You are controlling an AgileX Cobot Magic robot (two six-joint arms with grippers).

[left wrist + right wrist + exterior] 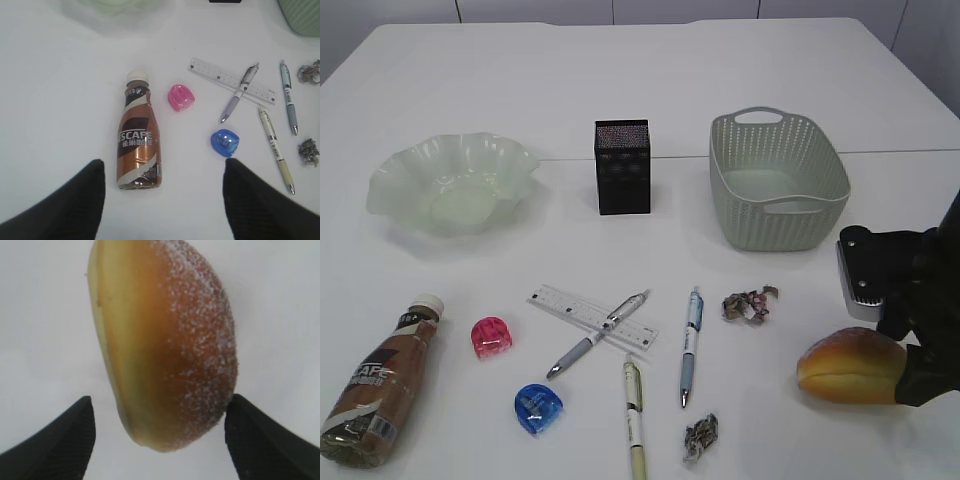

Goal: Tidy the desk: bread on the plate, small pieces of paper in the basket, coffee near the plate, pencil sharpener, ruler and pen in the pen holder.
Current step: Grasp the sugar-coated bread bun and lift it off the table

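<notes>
big white table (pixel 620 80) with pretty much everything still waiting to be sorted. largest to smallest: ruffled pale green plate (pixel 452 185) far left at the back, green basket (pixel 778 180) back right, black pen holder (pixel 622 166) between them. coffee bottle (pixel 380 385) lying on its side at the front left, cap pointing away toward the plate. bread (pixel 850 365) sitting at the front right, well apart from the plate – whole width of the table between them. then the small stuff in the middle: ruler (pixel 590 315) with a grey pen (pixel 598 333) lying across it, two more pens just right of that, pink sharpener (pixel 491 336) and blue sharpener (pixel 537 408) to the left, two paper scraps on the right. key relation for the next move: right gripper (pixel 159 440) spread wide open, holding nothing, with the near end of the bread poking right between the fingertips – long axis of the loaf running straight away from the wrist in line with the reach, right fingertip looking close to or touching the sugared side, left one apart from it. clearly the nearer arm, so probably just close on that end, then carry it leftward across to the plate. left gripper (pixel 162 200) also wide open and empty, held up high short of the coffee bottle, bottle's long axis pointing away between the fingers.
</notes>
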